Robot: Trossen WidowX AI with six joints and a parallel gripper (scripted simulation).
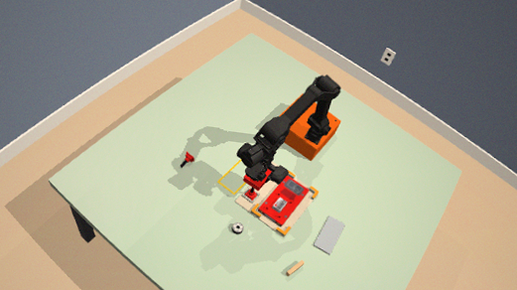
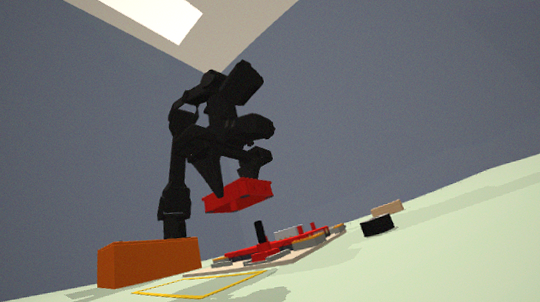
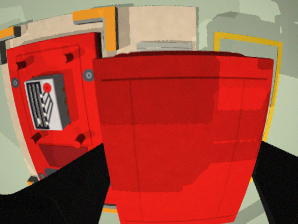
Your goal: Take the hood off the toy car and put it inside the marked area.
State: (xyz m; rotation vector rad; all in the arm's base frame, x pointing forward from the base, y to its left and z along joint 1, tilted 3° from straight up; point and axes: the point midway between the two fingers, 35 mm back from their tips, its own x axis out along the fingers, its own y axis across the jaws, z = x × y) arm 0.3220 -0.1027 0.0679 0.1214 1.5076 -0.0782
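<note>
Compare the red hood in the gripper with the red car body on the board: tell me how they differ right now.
The hood hangs in the air, clamped in the gripper; the car body lies flat on its board. The hood's face is plain and smooth in the wrist view; the car body shows a grey block and small fittings on top. From above the hood looks smaller than the car body. Both are bright red.

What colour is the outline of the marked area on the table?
Yellow. The outline shows best in the exterior view, lying on the pale green table.
</note>
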